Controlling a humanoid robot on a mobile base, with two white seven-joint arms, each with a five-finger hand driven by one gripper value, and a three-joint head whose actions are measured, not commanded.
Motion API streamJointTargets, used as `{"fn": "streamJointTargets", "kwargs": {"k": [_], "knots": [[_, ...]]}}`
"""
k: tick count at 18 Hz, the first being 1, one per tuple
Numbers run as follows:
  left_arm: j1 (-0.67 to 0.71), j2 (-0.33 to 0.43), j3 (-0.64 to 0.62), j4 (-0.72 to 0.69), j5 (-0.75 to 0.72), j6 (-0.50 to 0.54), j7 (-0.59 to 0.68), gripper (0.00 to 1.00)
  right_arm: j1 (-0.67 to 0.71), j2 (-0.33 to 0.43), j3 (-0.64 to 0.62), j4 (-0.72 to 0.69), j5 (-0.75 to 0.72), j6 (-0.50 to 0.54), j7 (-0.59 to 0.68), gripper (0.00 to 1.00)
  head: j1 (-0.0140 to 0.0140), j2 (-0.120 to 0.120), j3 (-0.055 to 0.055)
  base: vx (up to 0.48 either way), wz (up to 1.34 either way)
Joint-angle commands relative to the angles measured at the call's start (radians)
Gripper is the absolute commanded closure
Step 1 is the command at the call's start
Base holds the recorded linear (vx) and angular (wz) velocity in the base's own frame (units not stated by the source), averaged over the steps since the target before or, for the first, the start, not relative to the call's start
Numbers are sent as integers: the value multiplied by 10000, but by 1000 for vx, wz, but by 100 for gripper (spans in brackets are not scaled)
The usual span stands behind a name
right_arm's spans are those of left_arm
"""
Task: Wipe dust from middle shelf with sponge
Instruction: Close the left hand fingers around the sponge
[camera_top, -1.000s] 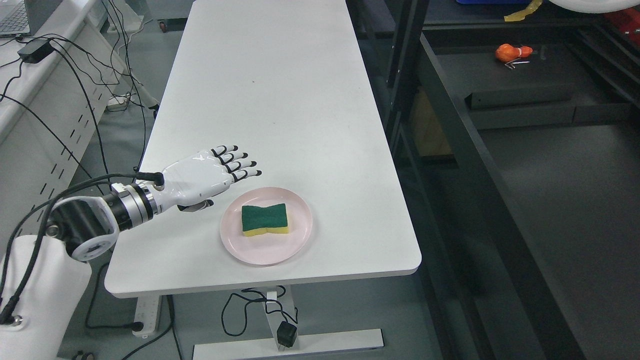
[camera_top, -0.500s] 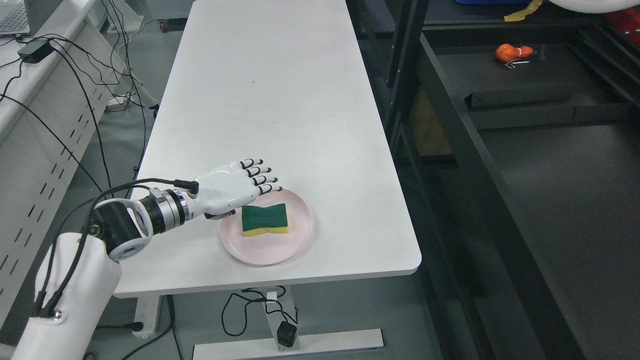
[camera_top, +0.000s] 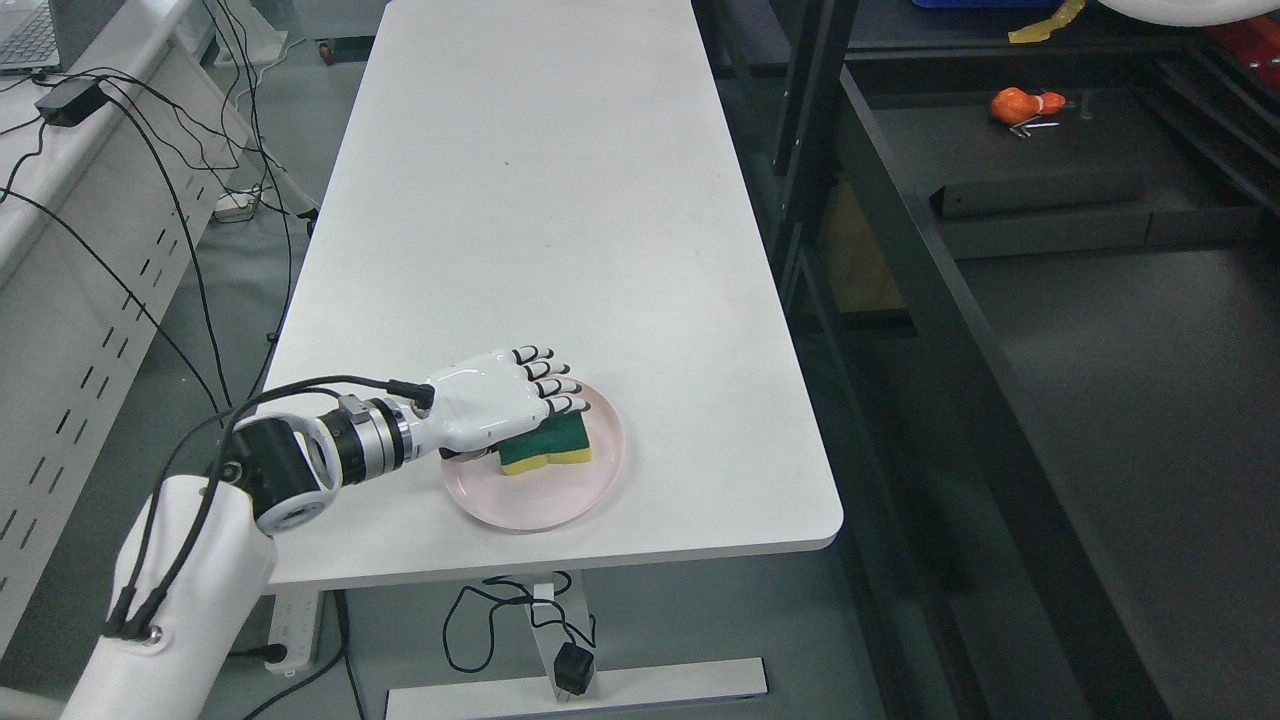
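Reaching in from the near left, the left hand (camera_top: 497, 402) lay over the sponge (camera_top: 553, 442) on the plate (camera_top: 590, 487); couldn't tell if it gripped. Farther right stood the dark shelf (camera_top: 1050, 180).

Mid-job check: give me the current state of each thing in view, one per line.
left hand: over the sponge, fingers laid across its top; a closed grasp is not clear.
sponge: on the pink plate, green side up, partly covered.
pink plate: flat on the white table, near its front edge.
white table: otherwise bare.
dark shelf: untouched, nothing wiping it.
orange object: lying on a farther shelf.
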Motion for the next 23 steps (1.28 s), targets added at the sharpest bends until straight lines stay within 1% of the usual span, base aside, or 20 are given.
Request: {"fn": "streamJointTargets", "kwargs": {"k": [1, 5, 9, 11, 13, 14, 16, 18, 22, 23], "knots": [[126, -253, -211, 92, -15, 5, 12, 15, 4, -175, -2, -175, 0, 3, -6, 0, 0, 0, 0, 0, 0], [248, -160, 95, 92, -15, 5, -64, 17, -11, -175, 14, -175, 0, 3, -6, 0, 0, 0, 0, 0, 0], [325, -267, 493, 107, 0, 5, -447, 17, -11, -175, -2, -175, 0, 3, -6, 0, 0, 0, 0, 0, 0], [325, -283, 617, 107, 31, 5, -555, 19, 4, -175, -2, -175, 0, 3, -6, 0, 0, 0, 0, 0, 0], [325, -252, 678, 92, 61, 5, -617, 27, 4, -175, -2, -175, 0, 3, -6, 0, 0, 0, 0, 0, 0], [325, -252, 785, 107, 77, 5, -617, 33, 4, -175, -2, -175, 0, 3, -6, 0, 0, 0, 0, 0, 0], [341, -252, 908, 107, 92, 5, -617, 38, -11, -175, -2, -175, 0, 3, -6, 0, 0, 0, 0, 0, 0], [371, -252, 1061, 107, 107, 5, -617, 45, 4, -175, -2, -175, 0, 3, -6, 0, 0, 0, 0, 0, 0], [570, -283, 1582, 168, 107, 5, -617, 54, 4, -175, -2, -175, 0, 3, -6, 0, 0, 0, 0, 0, 0], [647, -283, 1781, 199, 198, 5, -617, 59, -11, -175, -2, -175, 0, 3, -6, 0, 0, 0, 0, 0, 0]]}}
